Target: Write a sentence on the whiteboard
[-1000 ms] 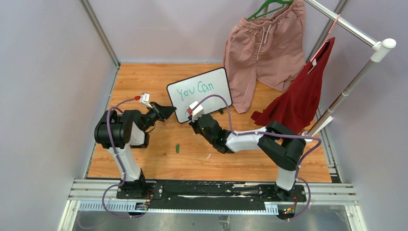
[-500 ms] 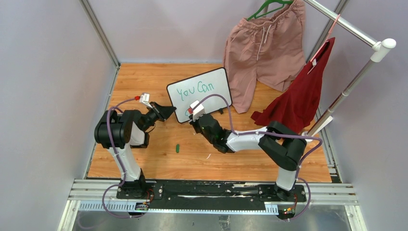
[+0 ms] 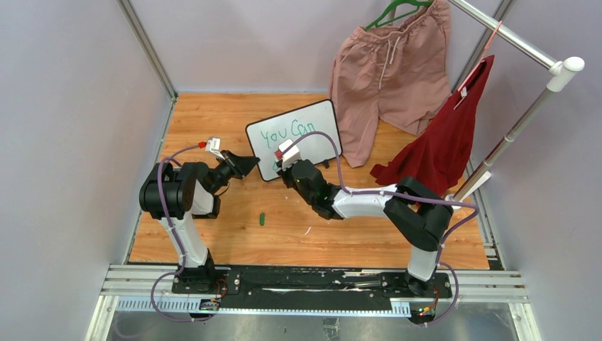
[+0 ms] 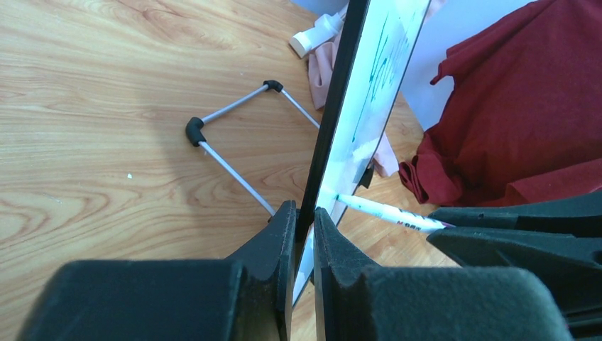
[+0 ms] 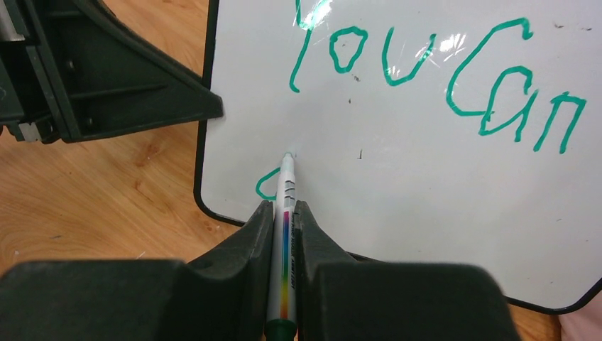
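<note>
Nearest me on the wooden table (image 3: 213,121), a small green object (image 3: 262,219) lies alone between my two arms.

My left gripper (image 4: 304,213) is clamped on the left edge of the whiteboard (image 5: 397,163), one finger in front of the black frame and one behind it. The board stands propped and tilted on a wire stand (image 4: 227,160), near the middle of the table and towards the back.

My right gripper (image 5: 284,206) reaches in from the right, its fingers pinched tight on a white marker (image 5: 287,185) with a rainbow stripe. The marker's tip touches the board's face, low on the left side.

The sentence (image 5: 454,103) is in green handwriting. The top line reads "You Can". Below it, just left of the marker tip, sits a single short green curve, the start of a second line.

Behind the board, to the right, pink shorts (image 3: 387,71) hang from a green hanger. A dark red shirt (image 3: 444,142) hangs from a metal rail (image 3: 511,39), with its lower end on the table.
</note>
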`<state>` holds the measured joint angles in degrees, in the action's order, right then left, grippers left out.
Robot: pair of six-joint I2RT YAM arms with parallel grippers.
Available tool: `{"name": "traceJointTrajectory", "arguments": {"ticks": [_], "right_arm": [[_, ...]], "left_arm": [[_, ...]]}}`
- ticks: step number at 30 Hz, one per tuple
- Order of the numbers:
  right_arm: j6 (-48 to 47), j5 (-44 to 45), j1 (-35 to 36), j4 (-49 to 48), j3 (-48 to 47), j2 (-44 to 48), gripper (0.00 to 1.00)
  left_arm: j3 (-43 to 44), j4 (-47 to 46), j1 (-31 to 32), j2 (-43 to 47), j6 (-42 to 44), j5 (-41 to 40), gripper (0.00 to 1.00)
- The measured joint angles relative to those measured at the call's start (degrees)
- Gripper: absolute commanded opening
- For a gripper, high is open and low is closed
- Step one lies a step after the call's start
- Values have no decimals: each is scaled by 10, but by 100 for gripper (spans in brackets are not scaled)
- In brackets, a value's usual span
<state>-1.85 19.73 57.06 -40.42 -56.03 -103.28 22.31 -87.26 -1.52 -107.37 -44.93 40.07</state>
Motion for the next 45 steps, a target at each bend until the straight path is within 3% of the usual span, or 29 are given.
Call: {"name": "traceJointTrajectory", "arguments": {"ticks": [28,45], "right_arm": [[-8,-1,-15,15,-26,1,0],[-1,0,-19,17,24,72,0]], "left_arm": [[0,0,1,0,0,-2,0],[0,0,1,0,0,-2,0]]}}
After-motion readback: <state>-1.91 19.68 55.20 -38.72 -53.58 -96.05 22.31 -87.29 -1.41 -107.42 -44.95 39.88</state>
